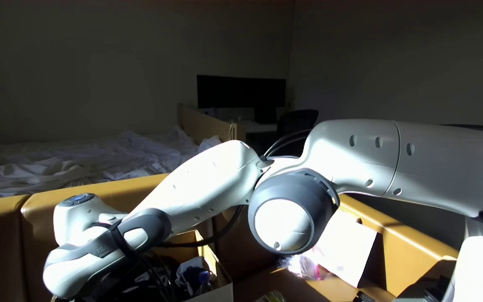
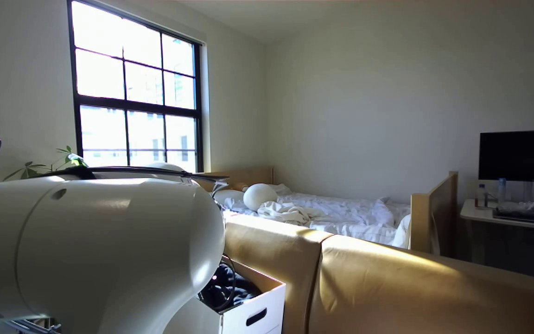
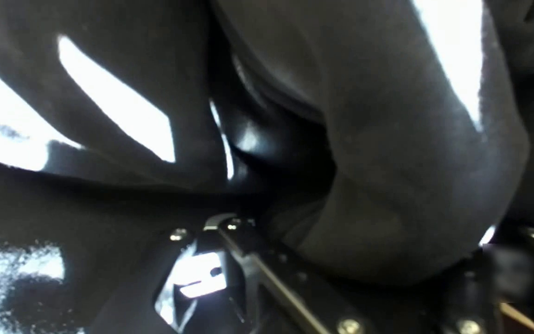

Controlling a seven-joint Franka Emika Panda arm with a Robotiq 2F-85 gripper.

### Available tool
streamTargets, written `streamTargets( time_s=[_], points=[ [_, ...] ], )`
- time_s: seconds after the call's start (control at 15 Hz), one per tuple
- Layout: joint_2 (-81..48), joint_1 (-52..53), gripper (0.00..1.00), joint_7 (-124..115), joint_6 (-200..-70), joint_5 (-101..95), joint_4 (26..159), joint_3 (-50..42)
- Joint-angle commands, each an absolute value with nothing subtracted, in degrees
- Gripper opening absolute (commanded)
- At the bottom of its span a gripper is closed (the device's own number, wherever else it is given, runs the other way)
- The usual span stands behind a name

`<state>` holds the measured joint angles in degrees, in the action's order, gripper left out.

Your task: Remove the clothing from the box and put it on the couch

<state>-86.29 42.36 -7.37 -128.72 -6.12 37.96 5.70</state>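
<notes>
The white box (image 1: 214, 262) stands on the couch (image 1: 99, 184), against its mustard-yellow back. The box, with its pale handle-hole side (image 2: 274, 301), and the couch (image 2: 387, 287) also show in an exterior view. Dark clothing (image 2: 244, 290) lies bunched inside the box, partly hidden by the arm. In the wrist view the clothing (image 3: 410, 185) fills nearly the whole picture in close dark folds. My gripper (image 3: 383, 227) is down in the box, its fingers spread apart with a thick fold of the clothing between them. The fingertips are dark and partly hidden. Both exterior views hide the gripper.
In the box, a blue-capped bottle (image 1: 204, 282) lies beside the clothing. On the couch, a pale board (image 1: 346, 247) leans near a clear-and-pink plastic bag (image 1: 304, 266). A bed with white bedding (image 2: 332, 213) stands behind the couch.
</notes>
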Motion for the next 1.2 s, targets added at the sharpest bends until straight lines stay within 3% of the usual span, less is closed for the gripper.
streamTargets(
  time_s=[0.0,0.4,0.6,1.13],
  points=[
    [-84.32,42.27,0.47,-11.68,-125.63,-4.64,41.78,6.15],
    [-80.98,42.49,0.09,-18.91,-122.96,-4.04,41.67,6.52],
    [-79.05,42.63,0.03,-18.77,-120.33,-3.86,41.38,7.63],
    [-72.67,39.85,0.06,-14.51,-120.31,-1.4,43.78,13.82]
  ],
)
